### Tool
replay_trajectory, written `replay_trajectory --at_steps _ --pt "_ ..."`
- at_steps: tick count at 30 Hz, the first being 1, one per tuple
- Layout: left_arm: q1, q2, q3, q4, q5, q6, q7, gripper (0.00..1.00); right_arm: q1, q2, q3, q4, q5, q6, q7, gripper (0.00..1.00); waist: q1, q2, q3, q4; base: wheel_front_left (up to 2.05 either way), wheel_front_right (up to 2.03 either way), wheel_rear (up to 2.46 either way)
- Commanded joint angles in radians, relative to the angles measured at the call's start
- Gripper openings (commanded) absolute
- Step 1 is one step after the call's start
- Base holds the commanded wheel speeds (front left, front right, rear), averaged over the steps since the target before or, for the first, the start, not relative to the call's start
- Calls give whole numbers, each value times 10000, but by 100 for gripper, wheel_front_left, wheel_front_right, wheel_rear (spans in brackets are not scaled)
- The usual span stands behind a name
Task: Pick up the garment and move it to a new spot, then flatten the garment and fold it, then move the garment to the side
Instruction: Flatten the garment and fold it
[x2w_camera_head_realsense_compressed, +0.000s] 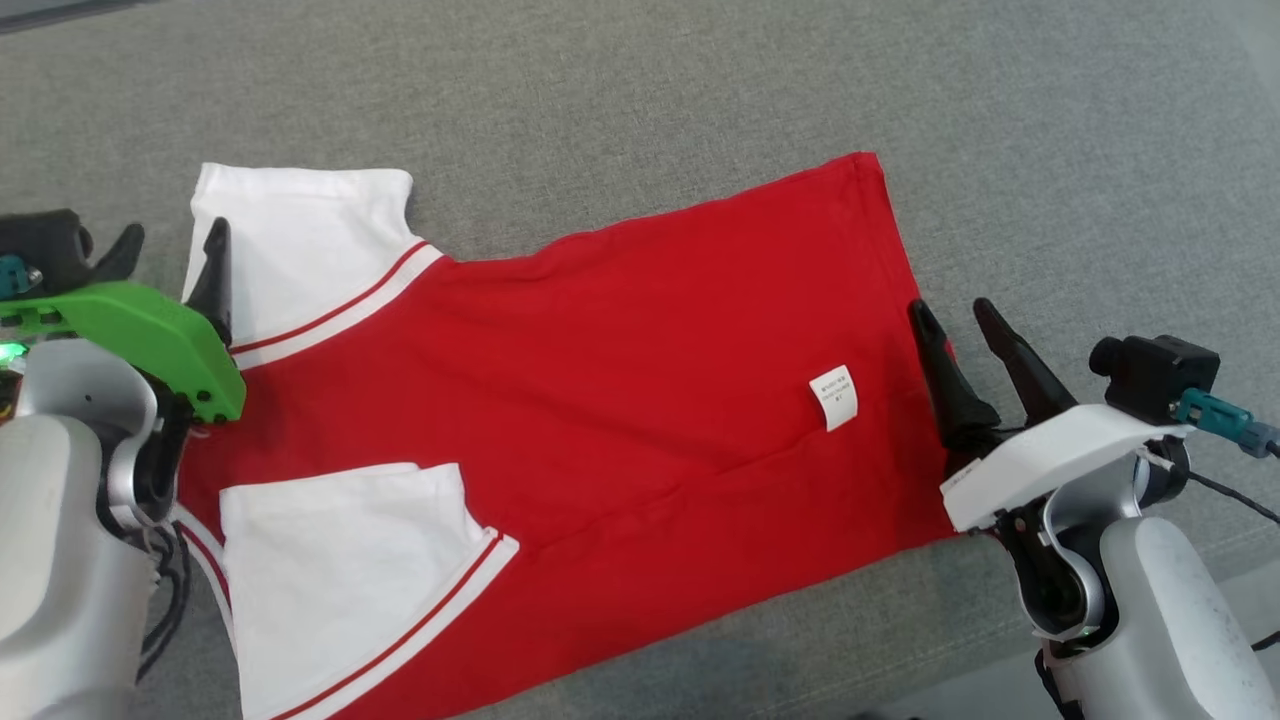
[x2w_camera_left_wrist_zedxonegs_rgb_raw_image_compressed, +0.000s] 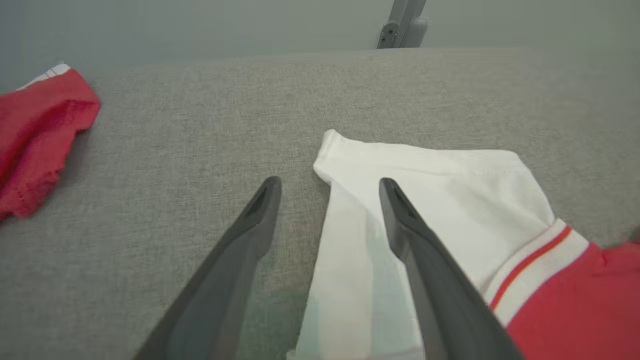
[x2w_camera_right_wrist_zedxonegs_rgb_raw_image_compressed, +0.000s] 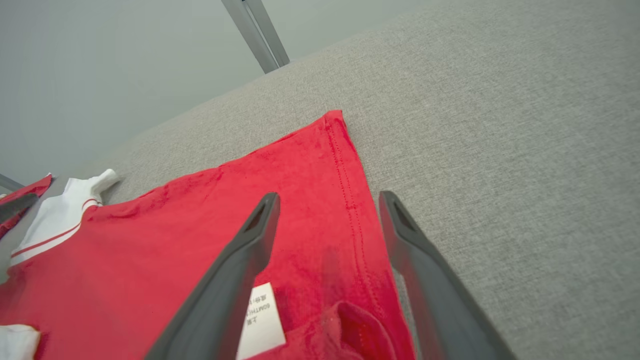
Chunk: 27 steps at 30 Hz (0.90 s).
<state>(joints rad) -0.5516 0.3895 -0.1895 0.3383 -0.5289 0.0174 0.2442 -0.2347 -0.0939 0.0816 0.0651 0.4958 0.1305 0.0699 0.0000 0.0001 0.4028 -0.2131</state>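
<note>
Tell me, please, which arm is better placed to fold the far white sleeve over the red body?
Left, I judge. The left tool stands open with one finger over the far white sleeve. The right tool is open at the hem, the opposite end of the T-shirt.

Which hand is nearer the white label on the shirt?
Right. The right hand is just beside the label; the left hand is across the shirt, at a white sleeve.
</note>
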Motion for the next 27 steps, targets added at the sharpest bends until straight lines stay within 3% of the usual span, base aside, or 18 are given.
replay_trajectory --at_steps 1,12,13,14,15,16,27 --pt "-311 163 5 200 126 -19 85 100 -185 -52 63 34 64 4 -82 100 0 -1 471 -345 0 0 0" --pt "-1508 487 -395 1358 333 -268 785 100 -559 -257 266 260 218 4 -361 100 0 -1 828 -487 0 0 0" --pt "-1524 527 -506 1447 433 -302 862 62 -618 -289 277 269 184 4 -373 100 0 -1 824 -485 0 0 0" --pt "-1540 546 -596 1519 504 -323 887 36 -672 -320 289 281 136 4 -374 100 0 -1 811 -477 0 0 0" --pt "-1552 517 -633 1562 524 -333 841 13 -715 -352 299 284 100 4 -360 100 0 -1 785 -457 0 0 0" --pt "-1559 431 -632 1587 467 -361 773 0 -764 -405 305 293 76 4 -335 100 0 -1 750 -425 0 0 0" --pt "-1263 -73 -770 1025 367 -587 -606 0 -2473 -1634 764 1070 -1389 2 852 100 0 -1 348 396 0 0 0"
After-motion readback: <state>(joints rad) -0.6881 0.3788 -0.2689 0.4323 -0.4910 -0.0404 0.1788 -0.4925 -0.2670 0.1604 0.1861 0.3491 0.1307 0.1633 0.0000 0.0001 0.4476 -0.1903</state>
